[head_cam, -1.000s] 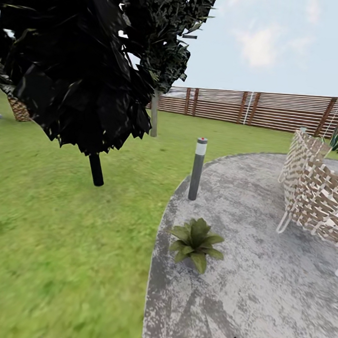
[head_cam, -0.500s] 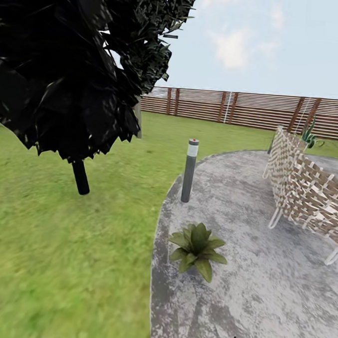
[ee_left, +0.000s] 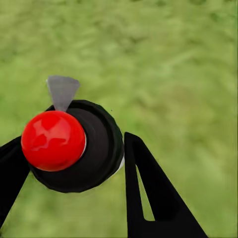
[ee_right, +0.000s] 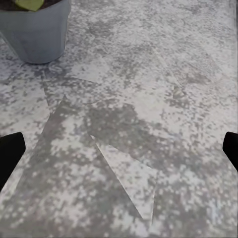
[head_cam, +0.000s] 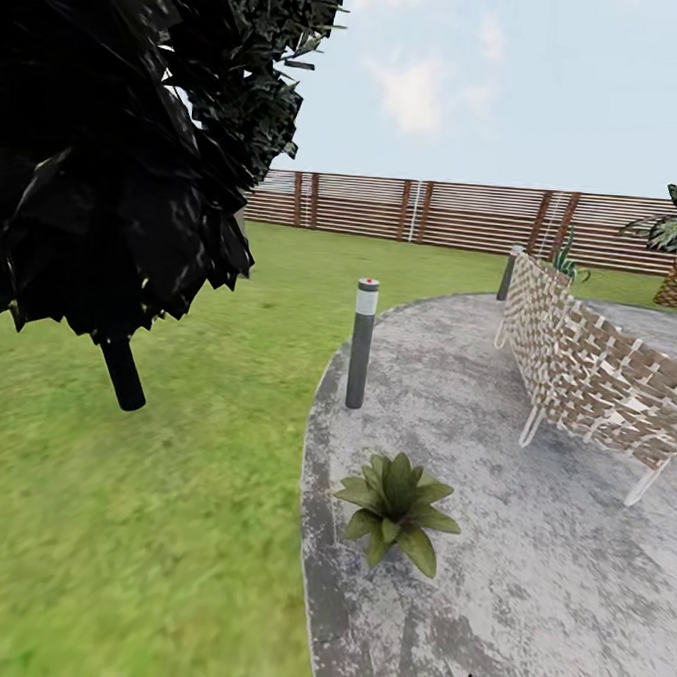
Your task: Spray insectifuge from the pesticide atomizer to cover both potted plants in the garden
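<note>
Atomizer (ee_left: 67,146) gripped in your left tool (ee_left: 69,163); right tool (ee_right: 119,146) prob. open, empty. Approach potted plant (head_cam: 396,504), aim nozzle, spray.

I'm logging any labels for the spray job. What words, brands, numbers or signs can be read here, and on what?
None: no readable text in any view.
The atomizer in the left gripper shows a red top and black collar, no label facing the camera.
The potted plant's grey pot is plain.
The bollard light bears no marking.
</note>
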{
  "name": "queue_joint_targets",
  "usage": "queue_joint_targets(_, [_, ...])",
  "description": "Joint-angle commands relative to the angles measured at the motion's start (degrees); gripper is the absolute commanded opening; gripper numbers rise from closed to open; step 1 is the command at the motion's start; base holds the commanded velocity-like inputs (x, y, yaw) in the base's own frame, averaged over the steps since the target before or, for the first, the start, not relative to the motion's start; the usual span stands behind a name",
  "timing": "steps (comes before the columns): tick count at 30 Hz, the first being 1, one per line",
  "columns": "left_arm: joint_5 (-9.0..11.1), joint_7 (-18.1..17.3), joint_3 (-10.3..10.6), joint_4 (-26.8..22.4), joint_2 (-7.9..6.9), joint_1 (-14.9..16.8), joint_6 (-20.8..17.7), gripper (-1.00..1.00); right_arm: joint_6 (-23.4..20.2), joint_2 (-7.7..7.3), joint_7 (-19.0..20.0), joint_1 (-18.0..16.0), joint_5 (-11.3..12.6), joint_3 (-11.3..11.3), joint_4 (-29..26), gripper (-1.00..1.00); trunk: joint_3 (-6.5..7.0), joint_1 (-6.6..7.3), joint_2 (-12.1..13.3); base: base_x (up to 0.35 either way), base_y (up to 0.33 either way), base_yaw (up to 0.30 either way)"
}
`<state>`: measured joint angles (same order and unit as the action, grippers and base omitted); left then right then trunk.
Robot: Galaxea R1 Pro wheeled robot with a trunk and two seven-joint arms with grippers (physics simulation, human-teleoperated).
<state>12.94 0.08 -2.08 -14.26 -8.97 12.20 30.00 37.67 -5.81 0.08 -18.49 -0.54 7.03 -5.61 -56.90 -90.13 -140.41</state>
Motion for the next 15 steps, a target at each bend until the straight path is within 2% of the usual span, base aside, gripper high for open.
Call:
queue_joint_targets(1, [-0.02, 0.01, -0.11, 0.02, 0.01, 0.01, 0.13, -1.00, 0.21, 0.01, 0.01, -0.05, -0.07, 0.18, 0.07, 1.00, -0.05, 0.00, -0.02, 0.164, 0.308, -0.264])
queue_joint_targets(7, [-0.02, 0.01, -0.09, 0.02, 0.08, 0.01, 0.06, -1.00, 0.21, 0.01, 0.03, -0.05, -0.07, 0.18, 0.07, 1.00, -0.05, 0.00, -0.02, 0.164, 0.308, -0.259])
queue_joint_targets(12, [-0.02, 0.01, -0.04, 0.02, 0.14, 0.01, 0.07, -1.00, 0.21, 0.01, 0.01, -0.05, -0.07, 0.18, 0.07, 1.00, -0.05, 0.00, -0.02, 0.134, 0.316, -0.059])
queue_joint_targets(15, [-0.02, 0.01, -0.04, 0.02, 0.13, 0.01, 0.06, -1.00, 0.21, 0.01, 0.01, -0.05, -0.07, 0.18, 0.07, 1.00, -0.05, 0.00, -0.02, 0.097, 0.321, -0.174])
